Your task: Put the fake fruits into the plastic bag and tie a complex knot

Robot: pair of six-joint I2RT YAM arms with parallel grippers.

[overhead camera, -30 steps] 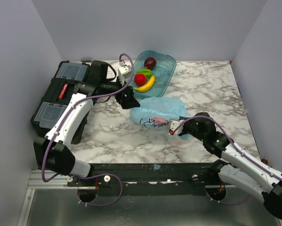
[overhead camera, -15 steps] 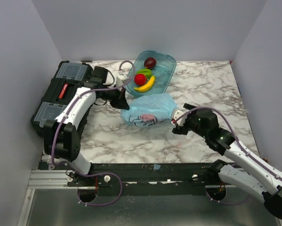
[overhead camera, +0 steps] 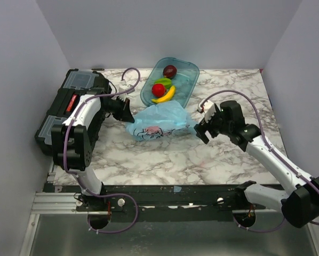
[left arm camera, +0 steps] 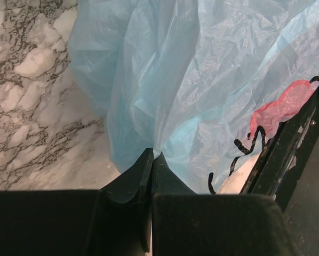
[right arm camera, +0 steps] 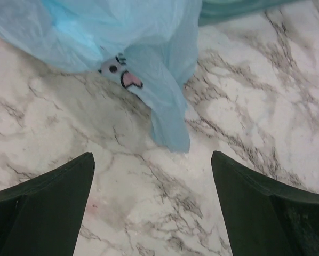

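Note:
The light-blue plastic bag (overhead camera: 160,120) lies crumpled on the marble table, its pink-and-black print facing up. My left gripper (overhead camera: 125,112) is shut on the bag's left edge; in the left wrist view the fingertips (left arm camera: 151,156) pinch a fold of the bag (left arm camera: 202,80). My right gripper (overhead camera: 202,128) stands open just right of the bag, nothing between its fingers. In the right wrist view a loose corner of the bag (right arm camera: 170,125) lies ahead of the open gripper (right arm camera: 151,156). The fake fruits sit in the teal tray (overhead camera: 189,80): maroon one (overhead camera: 169,71), green piece (overhead camera: 164,82), red one (overhead camera: 158,89), banana (overhead camera: 165,96). No knot shows.
A black toolbox (overhead camera: 66,109) with clear lid compartments stands at the table's left edge, close behind my left arm. The tray touches the bag's far side. Grey walls close in the table at the back and sides.
My left gripper shut on the bag's left edge and drew it leftward. My right gripper opened and let go of the bag's right side.

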